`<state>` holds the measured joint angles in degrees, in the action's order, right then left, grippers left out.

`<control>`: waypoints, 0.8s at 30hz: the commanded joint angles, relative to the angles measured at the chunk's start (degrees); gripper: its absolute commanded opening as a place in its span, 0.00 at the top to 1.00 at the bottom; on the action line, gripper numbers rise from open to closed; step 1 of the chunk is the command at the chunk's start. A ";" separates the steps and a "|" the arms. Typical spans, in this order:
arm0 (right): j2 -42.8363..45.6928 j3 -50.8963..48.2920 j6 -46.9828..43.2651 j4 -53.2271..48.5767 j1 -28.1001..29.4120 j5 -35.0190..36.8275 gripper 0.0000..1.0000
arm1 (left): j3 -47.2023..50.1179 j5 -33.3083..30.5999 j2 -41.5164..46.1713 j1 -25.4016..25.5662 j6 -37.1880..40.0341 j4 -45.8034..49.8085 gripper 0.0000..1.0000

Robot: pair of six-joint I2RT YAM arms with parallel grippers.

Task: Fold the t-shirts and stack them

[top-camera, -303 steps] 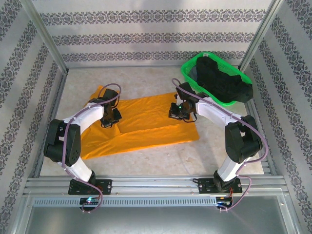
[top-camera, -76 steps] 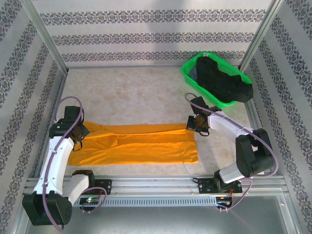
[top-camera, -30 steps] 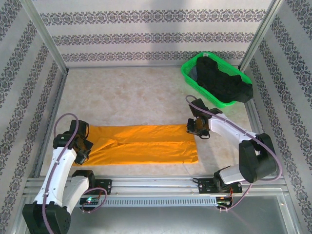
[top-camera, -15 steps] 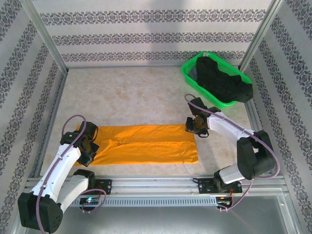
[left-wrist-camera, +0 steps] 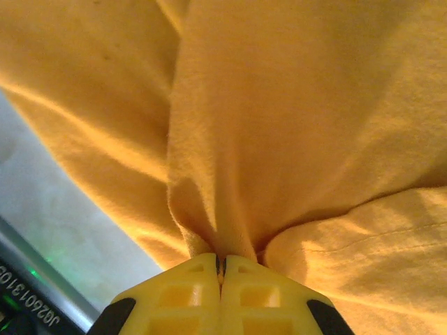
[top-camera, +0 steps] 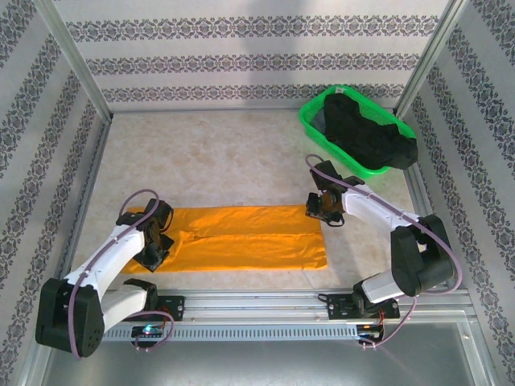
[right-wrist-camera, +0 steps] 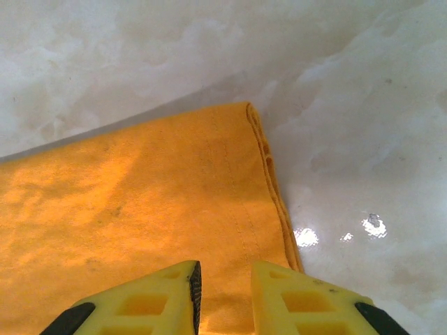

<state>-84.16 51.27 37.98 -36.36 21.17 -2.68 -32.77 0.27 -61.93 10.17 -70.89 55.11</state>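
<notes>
Shirt point(top-camera: 241, 237), orange, lies as a long left-right band on the near bench point(top-camera: 241, 153); left tool point(left-wrist-camera: 220, 262) clamps its left end, right tool point(right-wrist-camera: 225, 269), slightly parted and empty, over its far-right corner.

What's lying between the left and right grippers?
The orange t-shirt, a long folded strip, spans that stretch in the top view. The left gripper is shut on its left end; the right gripper is open at its far right corner.

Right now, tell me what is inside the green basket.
A black t-shirt lies bunched in the green basket, spilling over its rim at one end. Anything beneath it, most of the basket floor included, is covered.
</notes>
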 commanded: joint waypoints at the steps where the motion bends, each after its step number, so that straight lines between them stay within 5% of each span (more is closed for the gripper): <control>1: -0.87 0.50 1.48 0.24 0.24 -0.51 0.73 | -0.81 0.52 -0.43 0.82 1.54 -3.01 1.00; 6: -1.14 0.77 1.56 0.12 0.01 -0.28 0.73 | -1.40 1.06 -1.78 0.94 3.02 -3.89 1.00; 16: -1.17 2.10 1.56 -0.47 -0.27 -0.28 0.73 | -14.19 1.97 -3.68 1.28 11.52 2.58 0.41; 24: -3.48 4.10 5.53 0.56 0.14 -3.68 0.73 | -29.35 -1.18 -8.28 -0.37 14.60 4.08 0.48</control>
<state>-86.24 53.76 40.86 -36.10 21.15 -4.58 -59.09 1.28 -67.75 10.70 -59.29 56.38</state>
